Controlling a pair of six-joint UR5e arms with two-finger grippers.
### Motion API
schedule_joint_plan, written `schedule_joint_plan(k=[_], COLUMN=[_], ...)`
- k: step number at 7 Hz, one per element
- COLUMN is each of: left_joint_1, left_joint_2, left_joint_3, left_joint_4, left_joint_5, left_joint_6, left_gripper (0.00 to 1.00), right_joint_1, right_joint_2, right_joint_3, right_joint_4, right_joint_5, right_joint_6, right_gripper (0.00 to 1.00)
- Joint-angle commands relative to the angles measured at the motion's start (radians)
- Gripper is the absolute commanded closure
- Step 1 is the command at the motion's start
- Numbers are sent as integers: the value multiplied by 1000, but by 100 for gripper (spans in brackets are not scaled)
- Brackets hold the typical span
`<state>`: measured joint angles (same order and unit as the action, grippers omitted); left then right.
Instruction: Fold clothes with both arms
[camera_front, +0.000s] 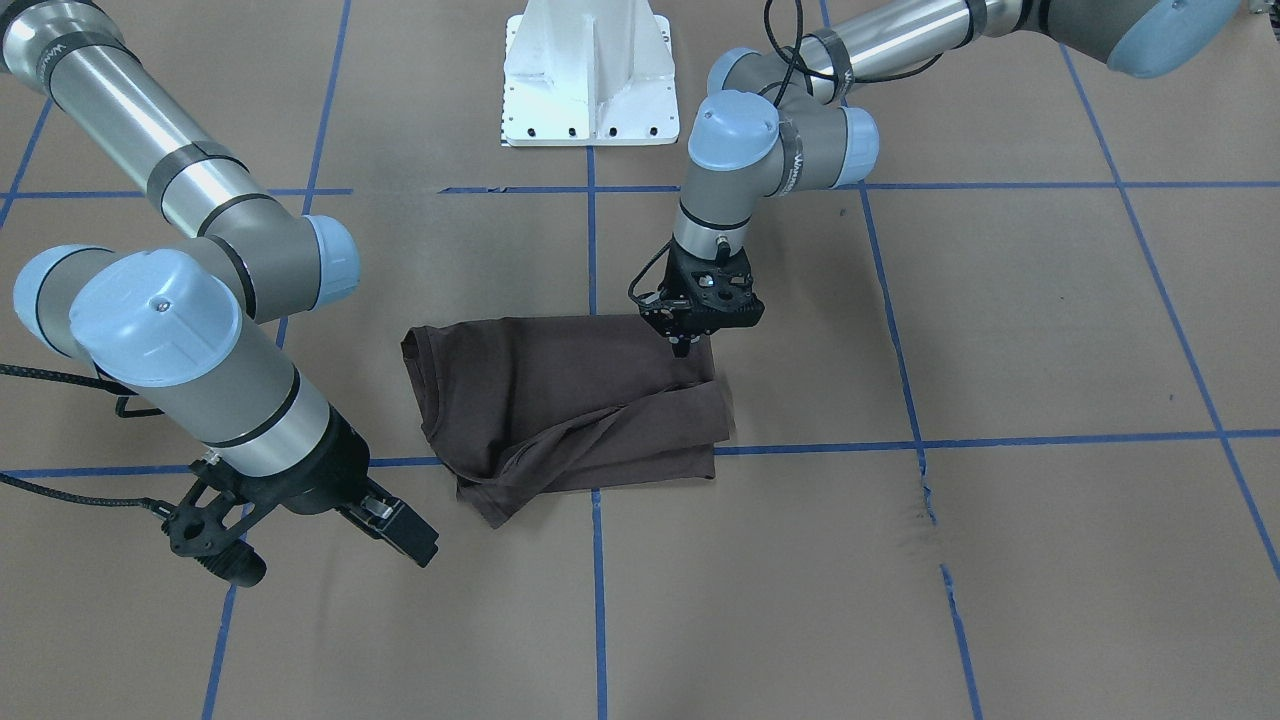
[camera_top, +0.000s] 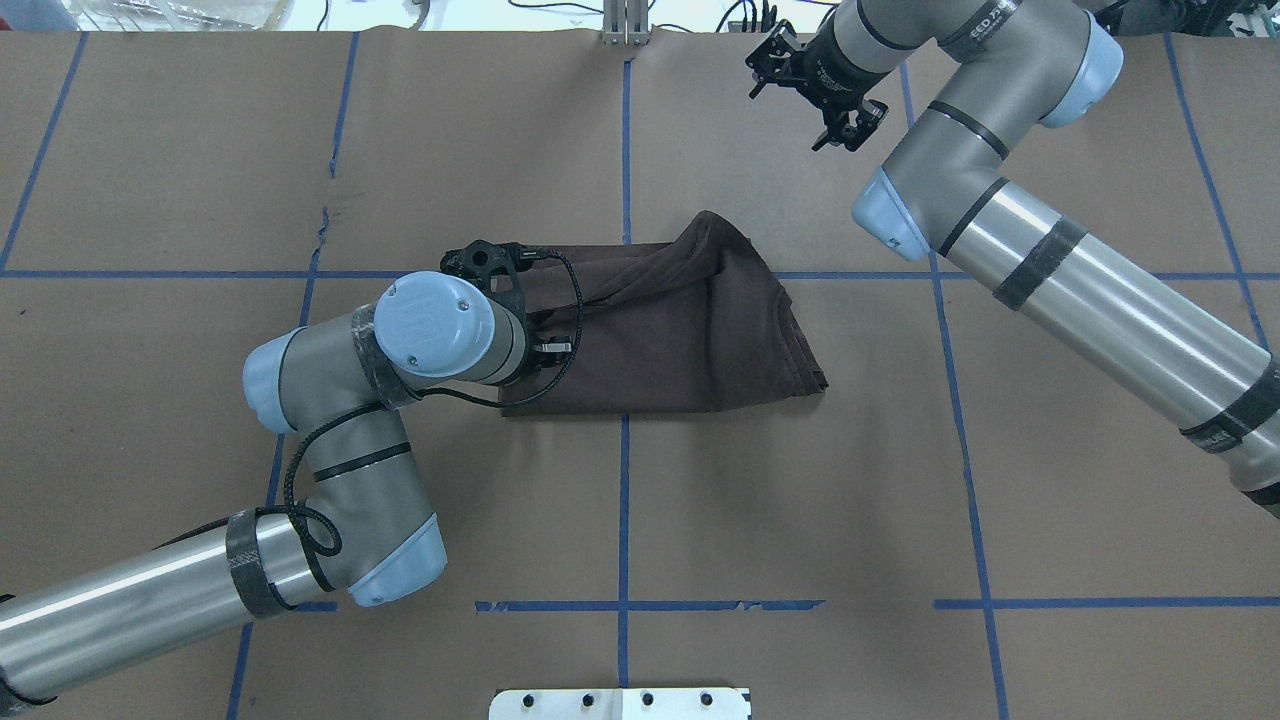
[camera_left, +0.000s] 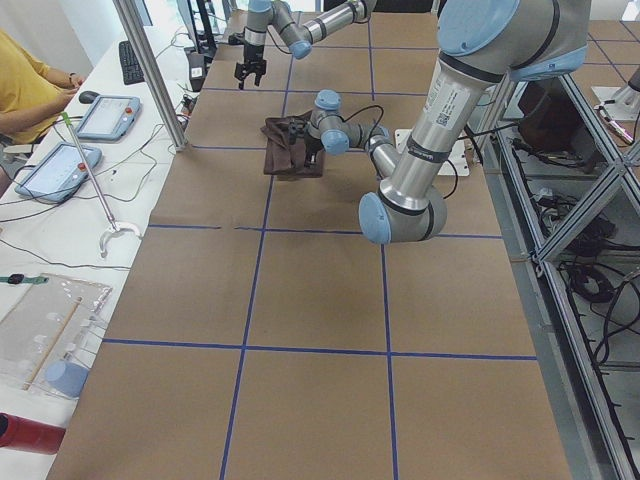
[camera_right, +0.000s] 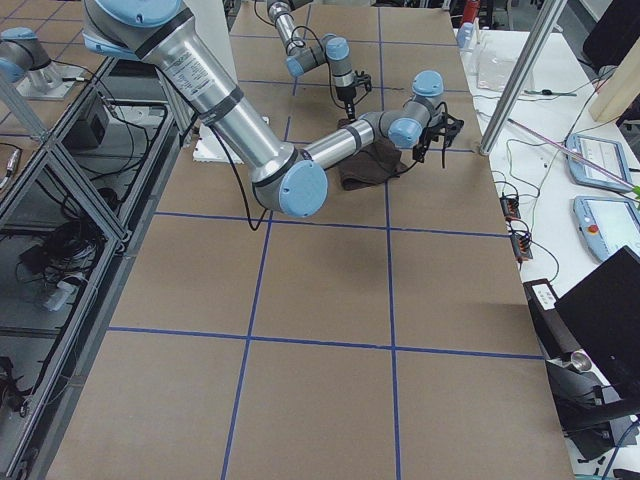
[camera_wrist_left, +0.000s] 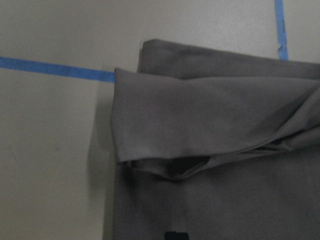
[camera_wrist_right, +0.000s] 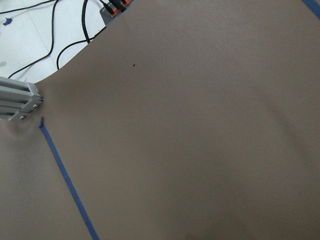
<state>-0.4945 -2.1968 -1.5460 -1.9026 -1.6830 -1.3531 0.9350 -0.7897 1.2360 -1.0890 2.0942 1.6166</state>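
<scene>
The dark brown T-shirt (camera_front: 570, 400) lies folded into a rough rectangle at the table's middle, with a loose fold running across it. It also shows in the overhead view (camera_top: 690, 330) and fills the left wrist view (camera_wrist_left: 210, 125). My left gripper (camera_front: 682, 347) points straight down at the shirt's edge nearest the robot, its fingertips drawn together at or just above the cloth. In the overhead view the wrist hides its fingers. My right gripper (camera_front: 405, 540) hangs clear of the shirt on the operators' side. It looks open and empty in the overhead view (camera_top: 845, 125).
The white pedestal base (camera_front: 588, 75) stands at the robot's side of the table. Blue tape lines (camera_front: 593, 250) grid the brown paper cover. An operator in yellow (camera_left: 25, 90) sits beside tablets off the far edge. An aluminium post (camera_wrist_right: 17, 102) stands at that edge.
</scene>
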Motion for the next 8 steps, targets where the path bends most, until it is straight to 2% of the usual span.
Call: schedule_joint_plan(k=[1, 2, 4, 5, 6, 8], left_joint_1=[-31, -51, -85, -94, -140, -319], left_joint_2=[-6, -23, -120, -183, -249, -351], left_joint_3=[47, 91, 196, 292, 423, 643], left_joint_4=[-51, -62, -88, -114, -195, -300], left_joint_5=[0, 2, 2, 2, 3, -1], left_joint_6=[11, 47, 49, 48, 58, 239], left_gripper=[100, 100, 100, 100, 100, 100], right_joint_1=[-1, -1, -1, -1, -4, -5], right_joint_2=[-14, -19, -40, -57, -66, -75], right_joint_3=[13, 13, 26, 34, 34, 34], right_joint_4=[0, 0, 0, 4, 6, 11], right_joint_5=[1, 1, 4, 4, 4, 3], right_joint_6=[0, 0, 0, 0, 0, 0], right_gripper=[0, 0, 0, 0, 0, 0])
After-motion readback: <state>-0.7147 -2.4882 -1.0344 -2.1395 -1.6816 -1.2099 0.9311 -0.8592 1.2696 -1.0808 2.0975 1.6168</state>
